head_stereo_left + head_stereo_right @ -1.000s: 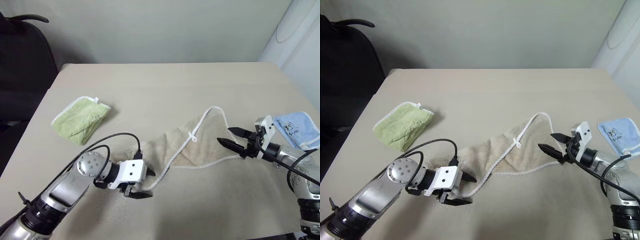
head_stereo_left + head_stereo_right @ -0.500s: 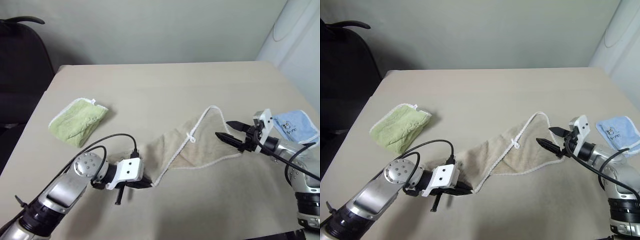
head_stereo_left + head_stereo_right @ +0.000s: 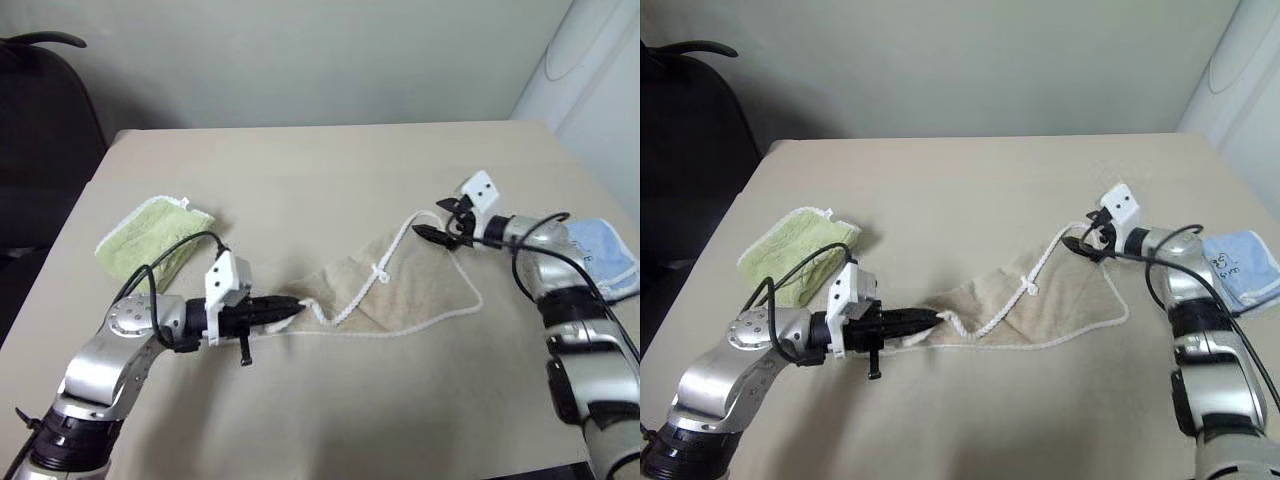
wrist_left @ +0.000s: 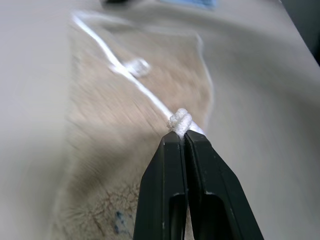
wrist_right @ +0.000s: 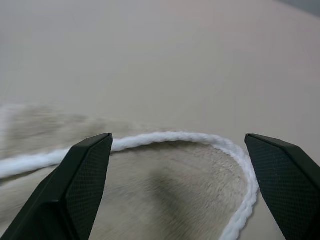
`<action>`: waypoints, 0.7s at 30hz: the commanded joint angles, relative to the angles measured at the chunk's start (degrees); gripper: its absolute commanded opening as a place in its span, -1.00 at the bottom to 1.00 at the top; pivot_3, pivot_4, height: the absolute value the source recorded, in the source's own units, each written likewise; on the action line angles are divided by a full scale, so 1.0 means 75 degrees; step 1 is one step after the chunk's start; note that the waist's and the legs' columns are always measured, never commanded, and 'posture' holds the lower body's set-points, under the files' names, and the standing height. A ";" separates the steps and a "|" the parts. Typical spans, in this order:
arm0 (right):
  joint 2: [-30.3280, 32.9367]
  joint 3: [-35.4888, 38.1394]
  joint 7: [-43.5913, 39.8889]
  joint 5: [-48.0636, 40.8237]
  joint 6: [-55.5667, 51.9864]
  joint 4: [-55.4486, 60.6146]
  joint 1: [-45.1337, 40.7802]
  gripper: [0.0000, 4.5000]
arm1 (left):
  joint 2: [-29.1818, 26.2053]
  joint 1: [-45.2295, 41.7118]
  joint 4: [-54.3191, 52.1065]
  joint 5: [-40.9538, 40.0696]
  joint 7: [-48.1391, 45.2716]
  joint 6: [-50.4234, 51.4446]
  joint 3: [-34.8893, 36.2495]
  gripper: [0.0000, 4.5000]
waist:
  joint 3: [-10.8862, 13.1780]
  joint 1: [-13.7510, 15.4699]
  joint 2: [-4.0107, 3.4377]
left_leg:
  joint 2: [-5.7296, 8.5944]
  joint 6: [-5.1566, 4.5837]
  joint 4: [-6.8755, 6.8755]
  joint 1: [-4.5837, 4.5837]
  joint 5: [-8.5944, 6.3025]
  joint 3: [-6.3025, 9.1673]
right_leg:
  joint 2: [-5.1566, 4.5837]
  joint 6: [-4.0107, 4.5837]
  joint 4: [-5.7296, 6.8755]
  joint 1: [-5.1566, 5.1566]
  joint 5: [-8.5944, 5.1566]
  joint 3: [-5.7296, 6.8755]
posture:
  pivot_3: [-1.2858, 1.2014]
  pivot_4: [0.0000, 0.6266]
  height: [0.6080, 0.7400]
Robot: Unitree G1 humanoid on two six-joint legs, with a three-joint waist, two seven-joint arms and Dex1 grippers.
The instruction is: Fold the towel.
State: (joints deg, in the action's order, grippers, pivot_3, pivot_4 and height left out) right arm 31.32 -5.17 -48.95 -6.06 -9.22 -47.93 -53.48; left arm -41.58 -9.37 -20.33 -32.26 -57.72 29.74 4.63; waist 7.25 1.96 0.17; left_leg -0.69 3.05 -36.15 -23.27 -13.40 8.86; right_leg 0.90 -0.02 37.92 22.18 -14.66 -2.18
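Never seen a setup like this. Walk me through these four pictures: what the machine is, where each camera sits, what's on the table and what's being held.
A two-armed humanoid robot. Two pictures come from cameras in its head, looking down; the others from a camera on each wrist. On the table lie a beige towel, a green cloth and a blue cloth. The left hand is shut on the towel's white corded edge. The right hand is open at the towel's far corner, holding nothing.

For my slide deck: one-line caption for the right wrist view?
Open right hand poised over the beige towel's white corded corner on the table.
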 commanded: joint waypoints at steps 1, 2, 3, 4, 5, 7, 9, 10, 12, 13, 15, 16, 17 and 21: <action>-0.0121 0.0168 0.0426 0.0294 0.0470 -0.1280 -0.0724 1.00 | 0.0125 -0.0128 -0.0201 -0.0152 0.0413 0.0041 0.0302 -0.99 | 0.0000 0.0018 -0.0001 | 0.0000 0.0007 0.0000 -0.0010 0.0004 0.0000 | 0.0000 0.0001 0.0000 0.0010 0.0001 0.0000 | 0.03 -0.52 1.00; -0.0169 0.0228 0.0522 0.0330 0.0507 -0.1620 -0.0899 1.00 | 0.0147 -0.0121 -0.0202 -0.0172 0.0474 0.0036 0.0344 -0.99 | 0.0001 0.0023 -0.0001 | -0.0001 0.0017 -0.0001 -0.0017 0.0010 -0.0002 | 0.0000 0.0003 0.0002 0.0020 0.0002 0.0000 | 0.03 -0.52 1.00; -0.0204 0.0282 0.0613 0.0355 0.0536 -0.1907 -0.1050 1.00 | 0.0166 -0.0111 -0.0198 -0.0197 0.0530 0.0035 0.0396 -0.99 | 0.0001 0.0029 -0.0001 | -0.0001 0.0031 -0.0001 -0.0023 0.0018 -0.0004 | 0.0000 0.0004 0.0002 0.0026 0.0002 0.0000 | 0.03 -0.52 1.00; -0.0231 0.0342 0.0727 0.0360 0.0537 -0.2158 -0.1180 1.00 | 0.0180 -0.0084 -0.0201 -0.0226 0.0591 0.0038 0.0472 -0.99 | 0.0001 0.0033 -0.0001 | -0.0002 0.0065 0.0000 -0.0026 0.0037 -0.0005 | 0.0000 0.0005 0.0003 0.0029 0.0002 0.0000 | 0.03 -0.52 1.00; -0.0252 0.0392 0.0832 0.0368 0.0543 -0.2366 -0.1287 1.00 | 0.0191 -0.0064 -0.0196 -0.0249 0.0640 0.0042 0.0538 -0.99 | 0.0001 0.0038 -0.0001 | -0.0002 0.0065 0.0000 -0.0030 0.0037 -0.0005 | 0.0000 0.0006 0.0003 0.0033 0.0002 0.0000 | 0.03 -0.52 1.00; -0.0295 0.0500 0.0991 0.0385 0.0516 -0.2683 -0.1447 1.00 | 0.0199 -0.0029 -0.0159 -0.0303 0.0730 0.0030 0.0681 -0.99 | 0.0001 0.0046 -0.0001 | -0.0002 0.0066 0.0001 -0.0033 0.0037 -0.0007 | -0.0001 0.0007 0.0003 0.0035 0.0003 0.0000 | 0.03 -0.52 1.00; -0.0320 0.0578 0.1127 0.0440 0.0501 -0.2893 -0.1533 1.00 | 0.0211 0.0001 -0.0091 -0.0370 0.0849 0.0033 0.0862 -0.99 | 0.0001 0.0044 -0.0001 | -0.0004 0.0066 0.0001 -0.0033 0.0037 -0.0012 | -0.0002 0.0009 0.0003 0.0036 0.0003 0.0000 | 0.03 -0.52 1.00; -0.0332 0.0596 0.1207 0.0481 0.0503 -0.2980 -0.1564 1.00 | 0.0211 0.0000 -0.0028 -0.0388 0.0899 0.0034 0.0939 -0.99 | 0.0001 0.0043 -0.0001 | -0.0004 0.0066 0.0001 -0.0033 0.0037 -0.0014 | -0.0002 0.0010 0.0004 0.0036 0.0002 0.0000 | 0.03 -0.52 1.00; -0.0383 0.0674 0.1338 0.0498 0.0469 -0.3148 -0.1625 1.00 | 0.0196 0.0015 0.0085 -0.0383 0.0951 0.0015 0.1025 -0.99 | 0.0001 0.0041 -0.0001 | -0.0006 0.0066 0.0001 -0.0033 0.0037 -0.0016 | -0.0001 0.0012 0.0006 0.0038 0.0003 0.0000 | 0.03 -0.52 1.00; -0.0416 0.0723 0.1373 0.0495 0.0432 -0.3219 -0.1654 1.00 | 0.0190 0.0025 0.0114 -0.0375 0.0961 0.0003 0.1033 -0.99 | 0.0001 0.0041 -0.0001 | -0.0007 0.0066 0.0002 -0.0032 0.0036 -0.0017 | -0.0002 0.0013 0.0007 0.0039 0.0003 0.0000 | 0.03 -0.52 1.00; -0.0499 0.0745 0.1437 0.0568 0.0416 -0.3329 -0.1687 1.00 | 0.0199 0.0047 0.0141 -0.0352 0.0973 -0.0021 0.1019 -0.99 | 0.0001 0.0041 -0.0002 | -0.0007 0.0066 0.0002 -0.0032 0.0036 -0.0018 | -0.0002 0.0014 0.0008 0.0039 0.0003 -0.0001 | 0.03 -0.52 1.00; -0.0545 0.0733 0.1491 0.0626 0.0409 -0.3377 -0.1698 1.00 | 0.0208 0.0051 0.0148 -0.0346 0.0982 -0.0030 0.1009 -0.99 | 0.0001 0.0041 -0.0001 | -0.0007 0.0066 0.0001 -0.0032 0.0035 -0.0020 | -0.0002 0.0014 0.0008 0.0040 0.0003 -0.0001 | 0.03 -0.52 1.00; -0.0583 0.0734 0.1547 0.0671 0.0398 -0.3421 -0.1707 1.00 | 0.0215 0.0057 0.0146 -0.0343 0.0995 -0.0035 0.1002 -0.99 | 0.0001 0.0041 -0.0002 | -0.0007 0.0067 0.0001 -0.0033 0.0035 -0.0020 | -0.0002 0.0014 0.0008 0.0041 0.0003 -0.0001 | 0.03 -0.52 1.00; -0.0695 0.0749 0.1796 0.0828 0.0319 -0.3566 -0.1744 1.00 | 0.0229 0.0043 0.0170 -0.0309 0.1047 -0.0053 0.0969 -0.99 | 0.0001 0.0041 -0.0002 | -0.0007 0.0067 0.0002 -0.0036 0.0034 -0.0020 | -0.0002 0.0017 0.0010 0.0046 0.0003 -0.0001 | 0.03 -0.52 1.00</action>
State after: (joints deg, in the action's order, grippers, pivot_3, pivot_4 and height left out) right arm 25.79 -0.33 -36.51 -0.60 -6.89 -74.75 -64.82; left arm -39.84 -8.76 -18.20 -34.42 -50.23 30.10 10.94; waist 7.26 2.27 0.15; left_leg -0.75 3.56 -36.14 -23.54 -13.15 8.71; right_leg 0.89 0.11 38.00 22.53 -14.64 -2.18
